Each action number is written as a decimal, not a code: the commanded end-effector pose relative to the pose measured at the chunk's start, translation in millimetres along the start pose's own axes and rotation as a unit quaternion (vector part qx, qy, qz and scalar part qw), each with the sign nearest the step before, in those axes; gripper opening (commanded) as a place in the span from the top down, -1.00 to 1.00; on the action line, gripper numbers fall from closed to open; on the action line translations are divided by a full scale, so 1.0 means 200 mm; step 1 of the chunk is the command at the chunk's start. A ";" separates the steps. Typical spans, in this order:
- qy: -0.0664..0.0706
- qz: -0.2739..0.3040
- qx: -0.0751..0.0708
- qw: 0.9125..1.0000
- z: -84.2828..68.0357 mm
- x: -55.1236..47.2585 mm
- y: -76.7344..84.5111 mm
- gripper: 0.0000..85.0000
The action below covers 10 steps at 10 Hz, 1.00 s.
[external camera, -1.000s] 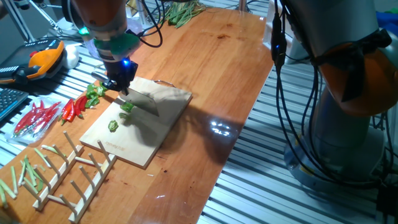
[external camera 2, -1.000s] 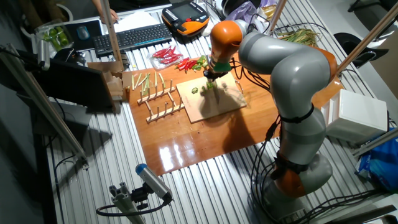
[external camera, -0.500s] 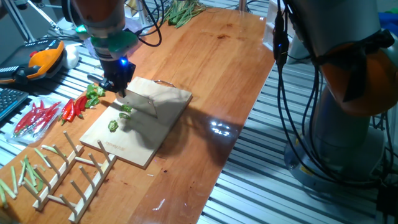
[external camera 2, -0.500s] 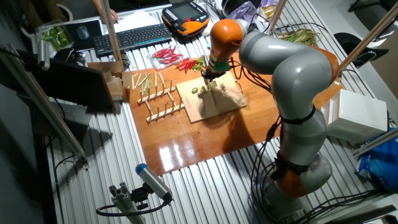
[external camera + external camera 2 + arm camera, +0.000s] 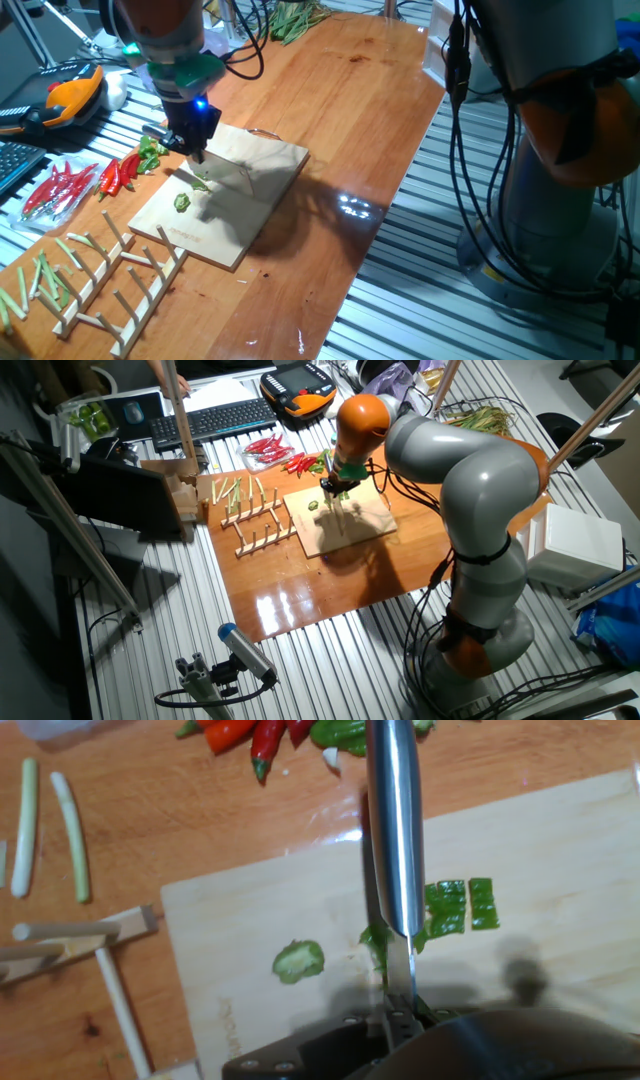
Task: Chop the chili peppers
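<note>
Chili peppers [image 5: 452, 907] on the cutting board [image 5: 560, 870], cut chunks lying beside and under the knife blade [image 5: 392, 820]; blade crosses the row of pieces; claw [image 5: 193, 135] clamped on the knife handle

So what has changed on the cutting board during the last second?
The claw kept the knife at the chili pieces and shifted slightly toward the red chilies. The round slice, the cutting board and the wooden rack stayed put.
</note>
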<state>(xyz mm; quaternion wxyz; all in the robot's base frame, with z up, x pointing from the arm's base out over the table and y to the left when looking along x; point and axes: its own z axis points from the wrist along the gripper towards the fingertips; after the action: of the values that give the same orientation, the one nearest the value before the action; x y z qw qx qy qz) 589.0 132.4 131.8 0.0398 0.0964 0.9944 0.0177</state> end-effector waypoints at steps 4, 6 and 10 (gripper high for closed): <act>-0.004 0.001 -0.002 1.000 0.00 0.01 0.00 1.00; -0.005 -0.028 -0.017 0.999 0.00 0.01 0.00 1.00; 0.006 -0.039 -0.022 0.999 0.00 0.01 0.00 1.00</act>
<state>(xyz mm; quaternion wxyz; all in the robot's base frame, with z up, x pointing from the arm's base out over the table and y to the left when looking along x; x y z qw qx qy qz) 586.6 133.0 131.6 0.0367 0.0564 0.9970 0.0388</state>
